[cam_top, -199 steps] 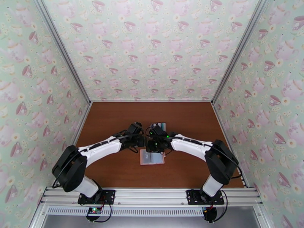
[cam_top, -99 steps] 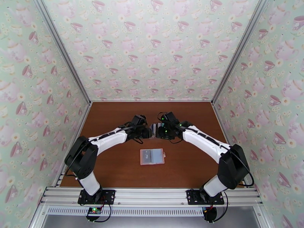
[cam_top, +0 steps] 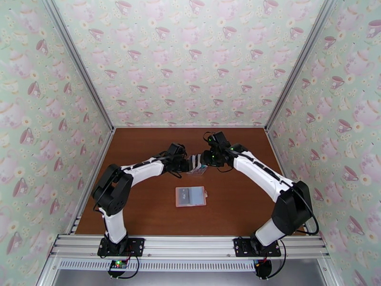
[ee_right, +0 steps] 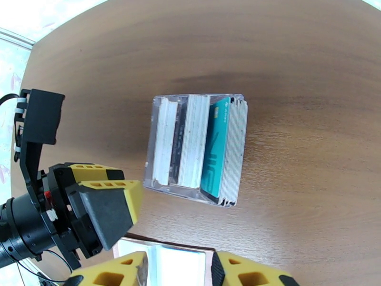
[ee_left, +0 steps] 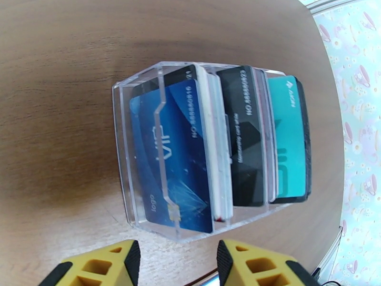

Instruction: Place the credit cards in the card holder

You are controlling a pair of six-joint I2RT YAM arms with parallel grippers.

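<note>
The credit cards stand on edge in a clear slotted rack: a blue one, white ones, a black one and a teal one. From above the rack sits mid-table. My left gripper is just left of it, open and holding nothing. My right gripper hovers at the rack's right, open, with nothing between its fingers. The pink card holder lies open and flat nearer the arms, its clear sleeves up; its edge shows below the right fingers.
The brown table is boxed in by teacup-patterned walls on three sides. The left gripper's fingers sit close to the rack's near-left corner in the right wrist view. A metal rail runs along the near edge.
Both arms swung away from the card holder toward the rack farther back. The right gripper, which hung over the holder, now sits beside the rack with its fingers a little wider.
</note>
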